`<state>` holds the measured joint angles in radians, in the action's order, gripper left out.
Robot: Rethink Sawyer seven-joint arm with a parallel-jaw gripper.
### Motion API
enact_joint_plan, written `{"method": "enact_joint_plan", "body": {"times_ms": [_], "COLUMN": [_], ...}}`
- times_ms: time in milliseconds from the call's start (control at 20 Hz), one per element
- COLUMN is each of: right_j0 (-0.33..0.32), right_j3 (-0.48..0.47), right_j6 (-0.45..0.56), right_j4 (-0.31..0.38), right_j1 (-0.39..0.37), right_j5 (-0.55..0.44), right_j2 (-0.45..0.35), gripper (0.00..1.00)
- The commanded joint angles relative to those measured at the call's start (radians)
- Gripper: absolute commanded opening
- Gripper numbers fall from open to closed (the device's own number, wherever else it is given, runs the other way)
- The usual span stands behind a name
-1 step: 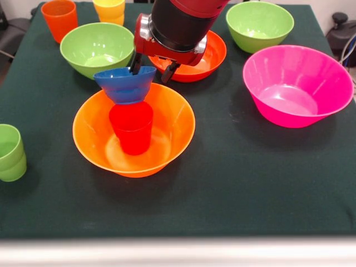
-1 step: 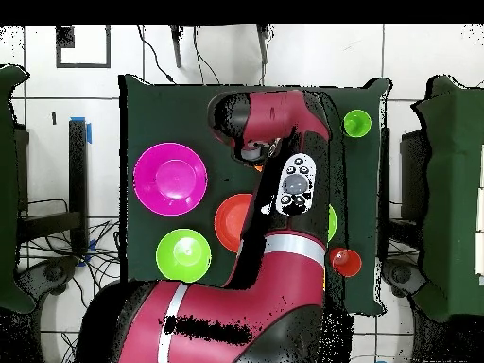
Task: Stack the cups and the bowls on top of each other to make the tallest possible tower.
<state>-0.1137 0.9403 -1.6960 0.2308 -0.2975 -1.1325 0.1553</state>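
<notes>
The large orange bowl point(image 1: 167, 139) stands at the middle of the table with a red cup point(image 1: 132, 130) upright inside it. On the cup's mouth rests the small blue bowl point(image 1: 124, 84), rim up. My gripper point(image 1: 151, 69) hangs over the blue bowl's far right rim, open: one finger point(image 1: 135, 63) is inside the rim, the other point(image 1: 169, 72) outside it. A light green cup stands at the left edge. In the overhead view the arm hides the stack and the gripper; the light green cup shows at the upper right.
A green bowl point(image 1: 97, 47), a red-orange bowl point(image 1: 214, 55) and a second green bowl point(image 1: 260, 25) line the far side. The pink bowl point(image 1: 295, 83) is at the right. An orange cup point(image 1: 59, 19) and a yellow cup point(image 1: 109, 10) stand at the far left.
</notes>
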Motion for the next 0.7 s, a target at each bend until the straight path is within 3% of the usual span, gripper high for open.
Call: {"method": "enact_joint_plan", "body": {"times_ms": [50,700], "right_j0": [0.008,0.002], "right_j3": [0.037,0.074], "right_j6": [-0.014,-0.026], "right_j4": [-0.002,0.003], "right_j1": [0.04,0.03], "right_j5": [0.02,0.046], "right_j2": [-0.097,-0.087], "gripper": [1.0,1.0]}}
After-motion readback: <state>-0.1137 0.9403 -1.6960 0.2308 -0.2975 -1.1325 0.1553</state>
